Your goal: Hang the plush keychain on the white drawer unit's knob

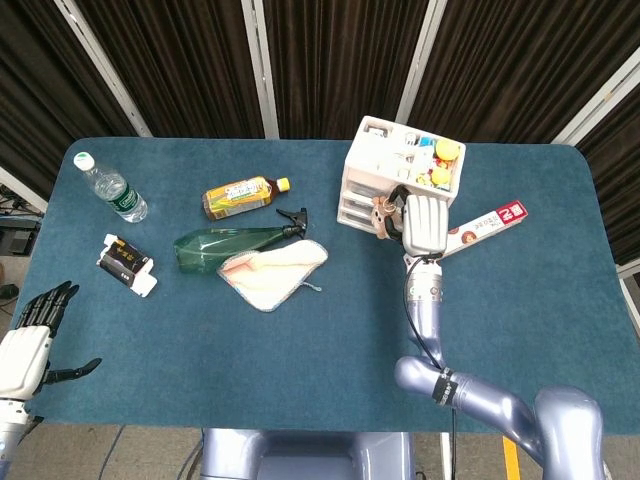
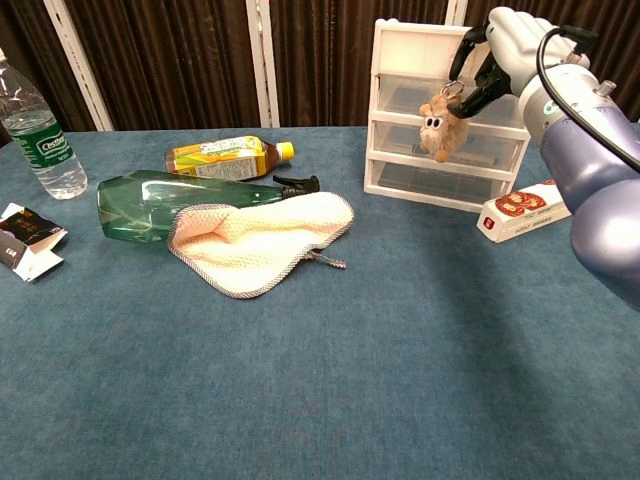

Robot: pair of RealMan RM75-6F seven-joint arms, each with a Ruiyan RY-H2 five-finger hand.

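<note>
Dark curtains behind the blue bench (image 2: 400, 380), and the right hand (image 2: 497, 55) has opened around the plush keychain (image 2: 438, 122), which hangs against the white drawer unit (image 2: 400, 60). Loop on the knob now; withdrawing the hand remains. Left hand (image 1: 25, 350) idles open.

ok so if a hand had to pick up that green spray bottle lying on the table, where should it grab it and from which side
Probably the bare middle of the green spray bottle, coming down from above. It lies on its side, so fingers can wrap across its round body. The cloth covers the end near the black nozzle, so stay toward the base, left in the chest view.
</note>
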